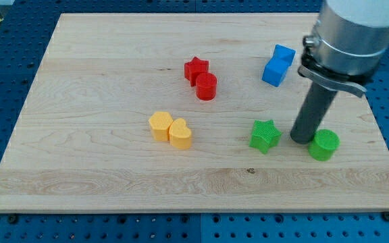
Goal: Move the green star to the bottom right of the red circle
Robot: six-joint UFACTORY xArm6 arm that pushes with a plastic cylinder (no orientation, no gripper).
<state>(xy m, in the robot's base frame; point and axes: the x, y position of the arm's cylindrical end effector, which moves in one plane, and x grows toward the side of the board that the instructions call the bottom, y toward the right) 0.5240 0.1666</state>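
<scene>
The green star (265, 136) lies on the wooden board at the view's lower right. The red circle (206, 86) stands near the middle, up and to the left of the star, touching a red star (196, 69) just above it. My tip (302, 140) rests on the board just to the right of the green star, with a small gap between them. A green circle (324, 144) sits right beside my tip on its right side.
Two blue blocks (278, 64) sit together at the view's upper right, above my rod. A yellow hexagon (160, 125) and a yellow heart (179, 133) touch each other left of centre. The board's right edge (382, 135) is near the green circle.
</scene>
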